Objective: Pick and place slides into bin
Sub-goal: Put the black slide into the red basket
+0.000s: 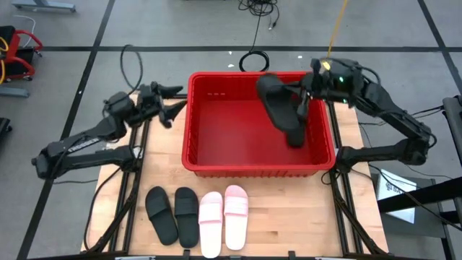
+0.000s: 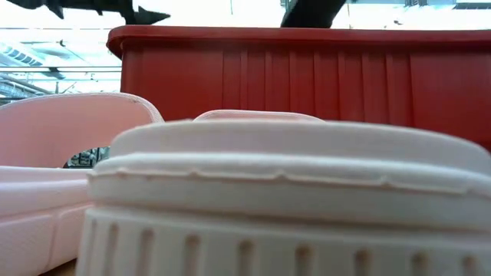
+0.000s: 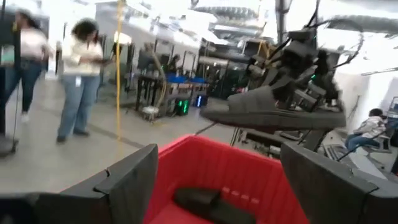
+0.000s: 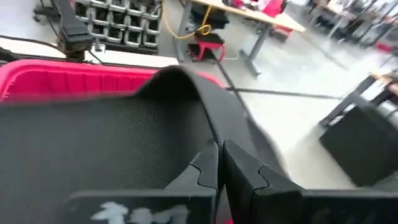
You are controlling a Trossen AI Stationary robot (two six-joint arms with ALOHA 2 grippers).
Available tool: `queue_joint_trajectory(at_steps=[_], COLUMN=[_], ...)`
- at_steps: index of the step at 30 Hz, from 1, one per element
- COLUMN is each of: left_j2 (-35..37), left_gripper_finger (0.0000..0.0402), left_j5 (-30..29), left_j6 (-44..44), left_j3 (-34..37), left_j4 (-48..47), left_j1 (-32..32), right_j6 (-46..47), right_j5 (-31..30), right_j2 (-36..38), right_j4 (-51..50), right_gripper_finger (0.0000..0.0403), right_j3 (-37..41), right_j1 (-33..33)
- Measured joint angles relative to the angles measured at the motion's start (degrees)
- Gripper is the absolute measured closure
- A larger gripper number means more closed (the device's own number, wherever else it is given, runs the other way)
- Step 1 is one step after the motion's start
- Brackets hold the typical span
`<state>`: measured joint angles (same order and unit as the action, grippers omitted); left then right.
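Observation:
The red bin (image 1: 189, 123) stands mid-table, with one black slide (image 3: 202, 200) lying on its floor. My right gripper (image 1: 303, 97) hangs over the bin's far right part, shut on a second black slide (image 1: 271, 94), also in the left wrist view (image 3: 267, 112). My left gripper (image 1: 172, 108) is open and holds nothing, just outside the bin's left rim near its far corner, pointing across the bin. Two black slides (image 1: 173, 215) and two pale pink slides (image 1: 224, 218) lie side by side on the table before the bin. My right gripper pinches a thin black edge of the slide (image 4: 208, 134) between its two shut fingers; whether that edge is the strap's or the sole's I cannot tell. The fingers come from the table's right side, slanting down. The slide hangs about level, clear above the bin's floor.
The pink slides (image 2: 268, 192) fill the low view, with the bin's near wall (image 2: 307, 84) behind them. Black frame rails (image 1: 133, 188) run along both sides of the wooden table. Cables lie on the floor beyond the far edge, and people stand in the room behind.

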<state>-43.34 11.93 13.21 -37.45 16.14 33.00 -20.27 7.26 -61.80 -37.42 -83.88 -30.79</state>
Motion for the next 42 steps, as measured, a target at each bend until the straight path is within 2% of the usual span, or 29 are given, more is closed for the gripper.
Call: queue_joint_trajectory(at_steps=[4,7,14,24,31,42], left_j2=[-5.22,-8.09,-10.75,-10.62,-10.62,-10.62], left_gripper_finger=[0.0062,0.0062,0.0062,0.0062,0.0062,0.0062], left_j5=[10.37,13.91,16.52,17.21,16.79,16.58], left_j6=[5.21,6.89,7.58,8.33,8.31,8.28], left_j3=[0.07,0.07,0.07,0.07,0.07,0.07], left_j4=[6.57,9.71,13.74,14.49,14.49,14.36], left_j1=[8.65,12.52,15.26,15.24,15.24,15.18], right_j6=[-0.63,-1.03,-2.68,-4.94,-9.29,-10.85], right_j5=[5.1,9.28,9.44,9.05,1.57,-0.65], right_j2=[-2.44,-3.81,-4.66,-4.06,-4.07,-4.68], right_j4=[0.5,0.86,2.82,13.57,18.99,25.71], right_gripper_finger=[0.0402,0.0401,0.0401,0.0401,0.0401,0.0401], right_j3=[0.31,1.89,10.74,24.06,30.3,38.26], right_j1=[-7.17,-10.59,-11.55,-11.51,-11.51,-11.62])
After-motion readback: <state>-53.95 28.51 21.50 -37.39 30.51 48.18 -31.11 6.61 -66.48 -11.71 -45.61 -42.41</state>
